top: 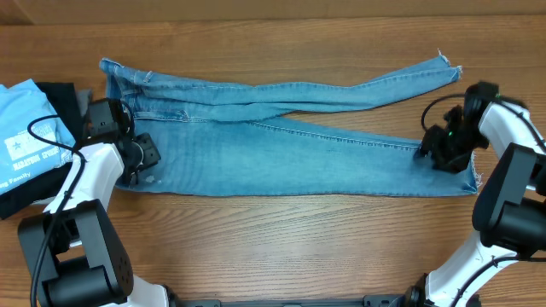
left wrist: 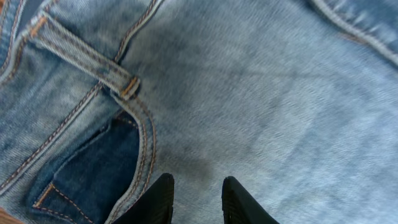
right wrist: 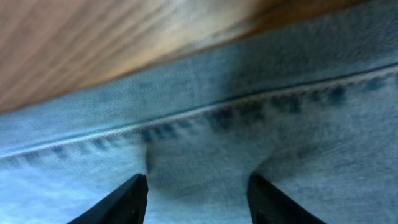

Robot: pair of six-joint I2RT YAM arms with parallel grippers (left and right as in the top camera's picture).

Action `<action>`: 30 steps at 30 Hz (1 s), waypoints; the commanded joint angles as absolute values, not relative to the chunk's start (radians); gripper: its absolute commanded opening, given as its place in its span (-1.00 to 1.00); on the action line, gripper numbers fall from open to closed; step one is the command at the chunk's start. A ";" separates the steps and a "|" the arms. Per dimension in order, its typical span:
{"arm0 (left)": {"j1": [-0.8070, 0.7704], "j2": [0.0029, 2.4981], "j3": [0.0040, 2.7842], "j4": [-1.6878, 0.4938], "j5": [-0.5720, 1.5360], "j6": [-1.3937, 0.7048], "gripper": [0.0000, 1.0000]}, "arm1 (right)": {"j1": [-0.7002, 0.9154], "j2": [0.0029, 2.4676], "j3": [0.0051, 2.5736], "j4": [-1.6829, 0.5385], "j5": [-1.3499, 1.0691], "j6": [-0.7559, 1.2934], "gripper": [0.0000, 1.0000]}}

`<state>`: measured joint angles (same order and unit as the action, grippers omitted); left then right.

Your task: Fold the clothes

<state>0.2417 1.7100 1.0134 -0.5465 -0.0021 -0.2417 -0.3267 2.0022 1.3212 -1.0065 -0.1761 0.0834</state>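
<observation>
Our left gripper [left wrist: 198,190] and right gripper [right wrist: 198,193] hover unclenched over the jeans [top: 281,149] lying flat across the tabletop [top: 273,247]; we should pinch waist [top: 115,85] and hem [top: 472,179] evenly.

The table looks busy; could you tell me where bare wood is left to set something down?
Bare wood lies behind the jeans and in front of them, between the left arm and right arm. The left end is crowded with folded garments.

one jeans [top: 281,145], one T-shirt [top: 26,128], two hands [top: 142,160] [top: 432,153]
</observation>
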 commanded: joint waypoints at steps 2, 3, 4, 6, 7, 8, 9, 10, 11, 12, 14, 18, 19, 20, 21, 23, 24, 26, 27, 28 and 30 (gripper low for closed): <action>0.235 1.760 0.960 -0.546 -0.047 -0.224 -0.36 | -0.331 1.990 1.211 -0.981 -0.168 0.109 0.08; 0.235 1.773 0.956 -0.569 -0.039 -0.236 -0.38 | -0.331 1.990 1.203 -0.989 -0.133 0.138 0.07; 0.235 1.795 0.955 -0.611 -0.022 -0.252 -0.42 | -0.332 1.990 1.199 -1.005 -0.065 0.184 0.07; 0.235 1.863 0.955 -0.752 0.001 -0.304 -0.46 | -0.343 1.990 1.199 -1.024 -0.022 0.196 0.07; 0.235 1.895 0.949 -0.808 0.008 -0.335 -0.47 | -0.350 1.990 1.199 -1.030 -0.009 0.215 0.06; 0.235 1.922 0.934 -0.841 0.012 -0.337 -0.52 | -0.360 1.990 1.199 -1.039 0.008 0.220 0.06; 0.236 1.948 0.897 -0.844 0.019 -0.339 -0.62 | -0.374 1.990 1.199 -1.063 0.063 0.268 0.05; 0.236 1.959 0.873 -0.844 0.020 -0.353 -0.63 | -0.387 1.990 1.199 -1.076 0.108 0.298 0.05; 0.236 1.961 0.852 -0.845 0.020 -0.360 -0.64 | -0.396 1.990 1.199 -1.080 0.124 0.311 0.05; 0.236 1.961 0.819 -0.850 0.029 -0.364 -0.67 | -0.428 1.990 1.199 -1.088 0.123 0.316 0.05; 0.236 1.961 0.817 -0.849 0.046 -0.363 -0.72 | -0.464 1.990 1.199 -1.095 0.123 0.323 0.04; 0.236 1.885 0.886 -0.839 0.053 -0.344 -0.67 | -0.499 1.990 1.199 -1.068 0.099 0.327 0.04; 0.235 1.830 0.916 -0.844 0.053 -0.344 -0.60 | -0.499 1.990 1.199 -1.067 0.100 0.327 0.04; 0.235 1.775 0.939 -0.844 0.050 -0.344 -0.58 | -0.499 1.990 1.199 -1.063 0.100 0.327 0.04; 0.237 1.697 0.973 -0.837 0.028 -0.344 -0.24 | -0.499 1.990 1.199 -1.060 0.099 0.327 0.04; 0.237 1.628 0.989 -0.781 -0.035 -0.342 0.47 | -0.499 1.990 1.199 -1.060 0.099 0.327 0.04; 0.237 1.618 0.989 -0.749 -0.055 -0.334 0.47 | -0.499 1.990 1.199 -1.057 0.093 0.327 0.04; 0.237 1.641 0.989 -0.624 -0.056 -0.316 0.40 | -0.499 1.990 1.199 -1.056 0.083 0.326 0.04; 0.237 1.650 0.989 -0.571 -0.078 -0.305 0.36 | -0.499 1.990 1.199 -1.056 0.078 0.326 0.03; 0.237 1.662 0.989 -0.516 -0.110 -0.291 0.29 | -0.499 1.990 1.199 -1.056 0.076 0.326 0.03; 0.237 1.724 0.989 -0.413 -0.159 -0.232 0.22 | -0.499 1.990 1.199 -1.056 0.073 0.326 0.03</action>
